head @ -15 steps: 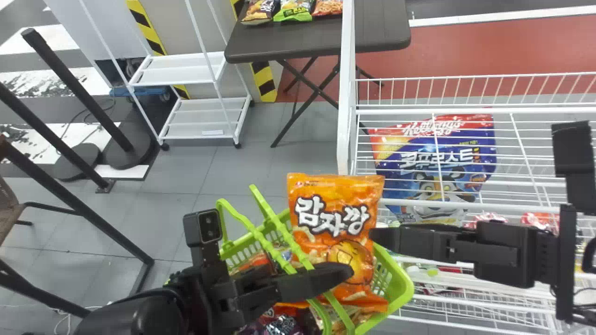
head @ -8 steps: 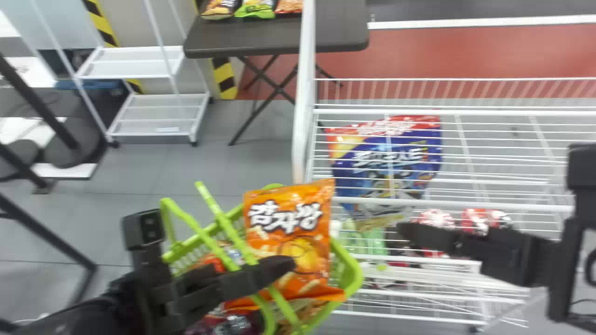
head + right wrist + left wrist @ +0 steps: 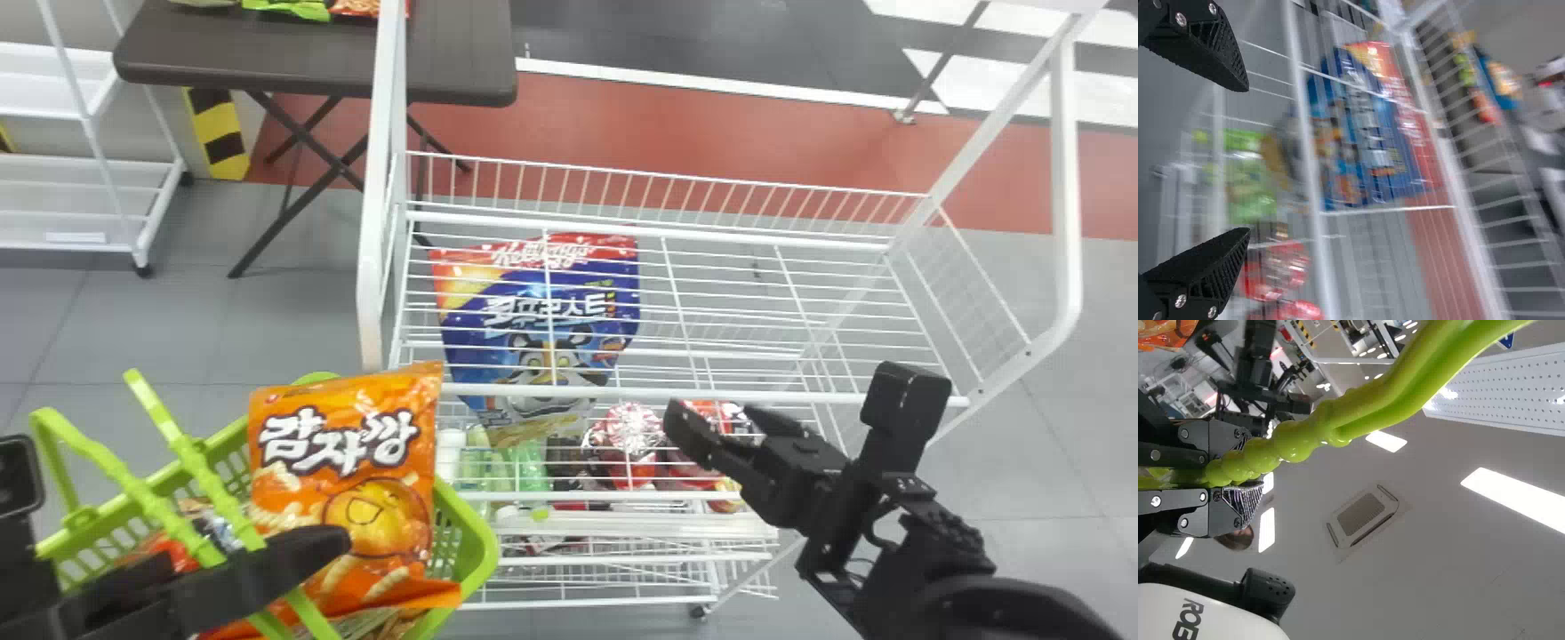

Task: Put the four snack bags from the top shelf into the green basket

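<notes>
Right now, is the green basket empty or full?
The basket looks quite full: a big orange snack bag sticks up out of it, and other packets lie inside.

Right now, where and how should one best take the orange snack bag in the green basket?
I would pinch the orange snack bag by its flat top edge, coming from the shelf side: that edge sticks out past the green basket's rim, while the left gripper and handles crowd its lower left.

A dark brown folding table (image 3: 267, 53) and a white metal shelf trolley (image 3: 53, 204) stand upper left, a yellow-and-black striped strip (image 3: 218, 133) between them, with red flooring (image 3: 676, 133) across the upper middle.
</notes>
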You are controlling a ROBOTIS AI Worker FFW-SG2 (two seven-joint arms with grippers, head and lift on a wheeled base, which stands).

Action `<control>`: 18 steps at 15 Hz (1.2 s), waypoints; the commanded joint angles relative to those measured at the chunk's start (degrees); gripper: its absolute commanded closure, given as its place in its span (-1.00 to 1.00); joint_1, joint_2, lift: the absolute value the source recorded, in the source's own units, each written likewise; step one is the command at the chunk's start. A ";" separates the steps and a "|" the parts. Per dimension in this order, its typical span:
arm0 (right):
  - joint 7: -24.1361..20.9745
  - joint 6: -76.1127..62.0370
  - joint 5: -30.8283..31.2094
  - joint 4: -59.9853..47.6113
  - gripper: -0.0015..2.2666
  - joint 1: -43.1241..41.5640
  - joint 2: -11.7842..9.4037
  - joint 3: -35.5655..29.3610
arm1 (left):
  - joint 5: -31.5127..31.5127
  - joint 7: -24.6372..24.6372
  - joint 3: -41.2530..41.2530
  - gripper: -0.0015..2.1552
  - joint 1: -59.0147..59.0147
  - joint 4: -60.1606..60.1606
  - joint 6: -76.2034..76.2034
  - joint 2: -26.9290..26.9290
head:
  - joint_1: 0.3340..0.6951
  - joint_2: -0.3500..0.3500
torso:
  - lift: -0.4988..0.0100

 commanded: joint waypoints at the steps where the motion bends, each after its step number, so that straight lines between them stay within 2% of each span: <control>1: 1.56 -15.75 2.65 3.02 -0.95 1.97 0.00 0.79 | 0.04 -0.57 0.14 0.99 0.78 -0.02 0.00 0.26 | 1.00 -0.67 | 0.96; 6: 1.73 -31.57 6.70 7.42 -0.95 4.69 0.09 2.81 | 0.04 -0.57 0.31 0.99 1.40 -0.11 -0.17 0.52 | 1.00 -0.70 | 0.96; 18: 1.47 -33.51 6.61 7.59 -0.94 6.01 0.00 4.21 | 0.13 -0.57 0.40 0.99 1.75 -0.29 -0.17 0.88 | 1.00 -0.66 | 0.96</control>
